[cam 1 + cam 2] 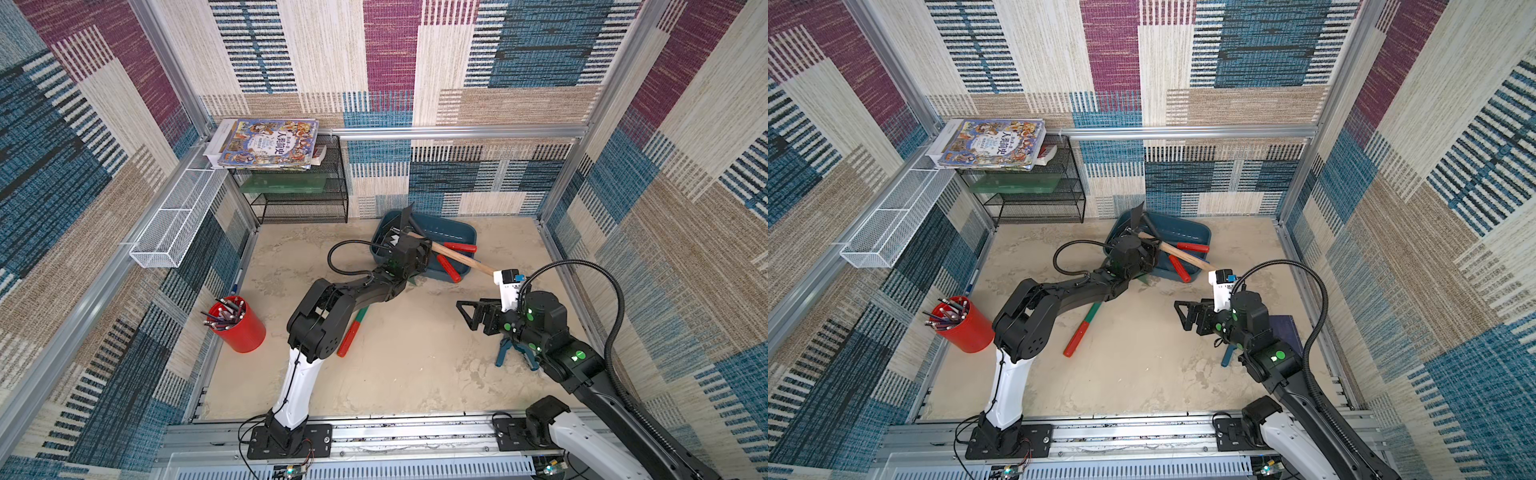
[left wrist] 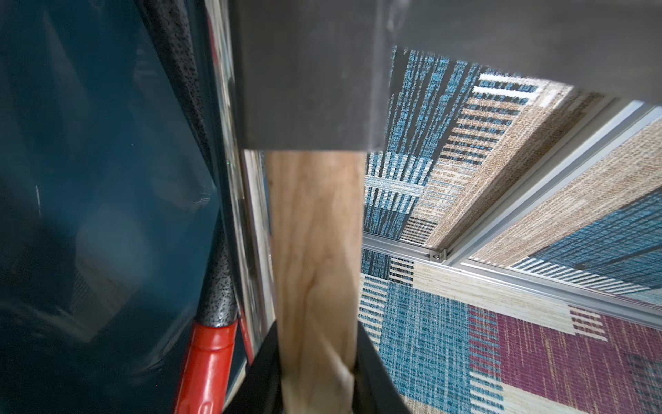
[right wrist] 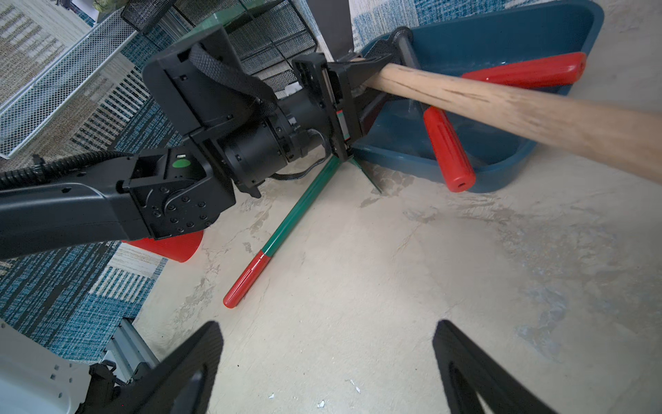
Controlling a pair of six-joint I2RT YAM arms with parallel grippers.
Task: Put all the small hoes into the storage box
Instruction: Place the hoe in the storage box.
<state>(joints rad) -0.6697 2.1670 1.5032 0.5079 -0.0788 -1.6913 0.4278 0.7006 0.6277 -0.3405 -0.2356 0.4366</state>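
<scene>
Wooden-handled small hoe slants across teal storage box, head seemingly inside.

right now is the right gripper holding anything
No, the right gripper stands wide open, and only the table surface shows between its jaws in the right wrist view.

A black robot arm reaches in from the side. Its left gripper is clamped around the pale wooden handle of the small hoe, which slants over the teal storage box. Two red-handled tools rest in the box. A green-shafted tool with a red grip lies on the beige floor. Nearest the camera, the right gripper has its black fingers spread wide.
</scene>
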